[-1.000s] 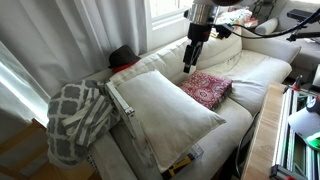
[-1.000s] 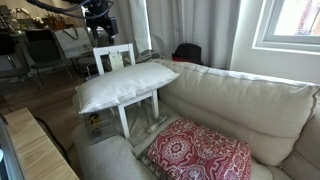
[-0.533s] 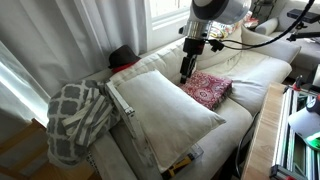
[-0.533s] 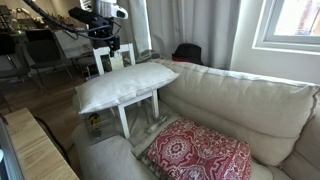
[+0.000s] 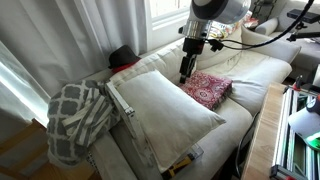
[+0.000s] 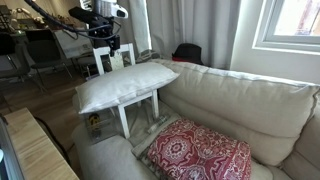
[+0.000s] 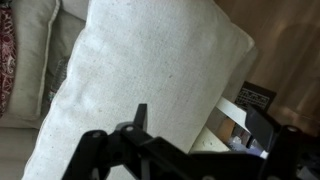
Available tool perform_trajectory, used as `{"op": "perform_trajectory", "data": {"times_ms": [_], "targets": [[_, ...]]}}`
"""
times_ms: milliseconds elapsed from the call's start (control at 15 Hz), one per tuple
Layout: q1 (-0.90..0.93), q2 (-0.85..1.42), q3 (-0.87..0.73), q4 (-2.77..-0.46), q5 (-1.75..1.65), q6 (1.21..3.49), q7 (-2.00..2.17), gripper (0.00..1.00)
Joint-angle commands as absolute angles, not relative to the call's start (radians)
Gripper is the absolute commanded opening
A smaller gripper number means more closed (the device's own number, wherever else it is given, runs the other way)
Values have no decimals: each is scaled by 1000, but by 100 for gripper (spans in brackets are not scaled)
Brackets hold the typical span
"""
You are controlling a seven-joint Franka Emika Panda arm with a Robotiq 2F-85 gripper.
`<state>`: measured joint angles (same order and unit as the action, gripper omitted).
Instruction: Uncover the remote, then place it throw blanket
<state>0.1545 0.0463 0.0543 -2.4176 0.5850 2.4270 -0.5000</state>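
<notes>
A large cream pillow (image 5: 165, 108) lies across a white chair; it also shows in the other exterior view (image 6: 125, 85) and fills the wrist view (image 7: 150, 70). No remote shows in any view. A grey-and-white patterned throw blanket (image 5: 78, 115) is heaped on the sofa arm at the left. My gripper (image 5: 186, 68) hangs above the far edge of the pillow, between it and a red patterned cushion (image 5: 205, 88). It also shows in the other exterior view (image 6: 105, 50). In the wrist view my gripper (image 7: 200, 125) is open and empty, with both dark fingers spread over the pillow's edge.
A black object (image 5: 122, 55) sits behind the pillow by the curtain. The red cushion (image 6: 200, 150) lies on the seat. The white chair (image 6: 115, 60) stands under the pillow. A dark labelled item (image 7: 255, 97) lies beyond the pillow's edge. A wooden table (image 5: 265, 135) stands at the right.
My gripper has come down and a little nearer to the pillow's far edge since a second ago. It has held still over the last half second.
</notes>
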Motion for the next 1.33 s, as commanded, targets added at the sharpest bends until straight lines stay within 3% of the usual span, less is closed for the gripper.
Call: {"op": "perform_trajectory", "data": {"times_ms": [0, 400, 867, 1267], "targets": [[129, 46, 80, -2417, 582, 2426, -497, 100], [114, 78, 71, -2396, 585, 2393, -530, 100], [-41, 259, 58, -2360, 702, 2378, -967, 100], [-138, 436, 85, -2286, 991, 2431, -1197, 100]]}}
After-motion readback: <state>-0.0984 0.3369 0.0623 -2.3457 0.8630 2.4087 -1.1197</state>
